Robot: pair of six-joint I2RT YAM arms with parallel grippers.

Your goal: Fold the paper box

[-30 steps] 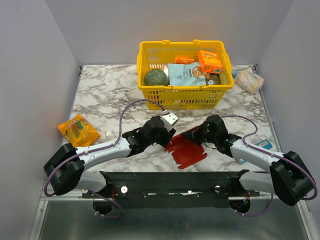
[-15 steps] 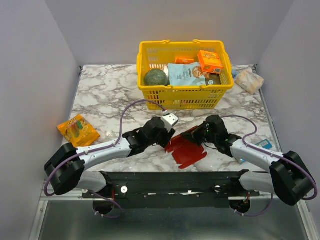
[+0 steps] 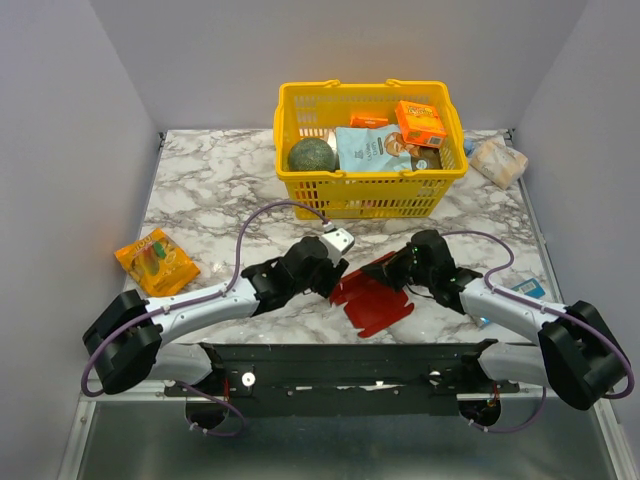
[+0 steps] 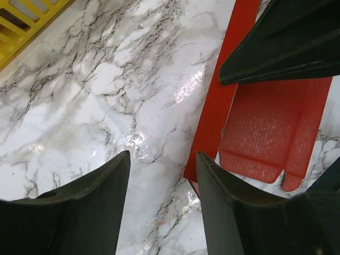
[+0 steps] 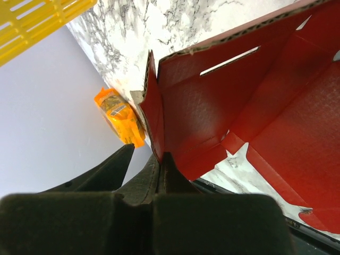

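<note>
At near centre of surface (image 3: 200,190), paper box (image 3: 375,305) lay just right of released left gripper (image 4: 163,156); right gripper (image 5: 159,158) clamped its raised flap.

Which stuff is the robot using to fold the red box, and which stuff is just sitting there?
For the job:
- the paper box
- the right gripper, pinching one flap of the box
- the left gripper, open beside the box

Just lying about:
- the yellow basket
- the orange snack packet
- the wrapped packet at the far right corner
</note>
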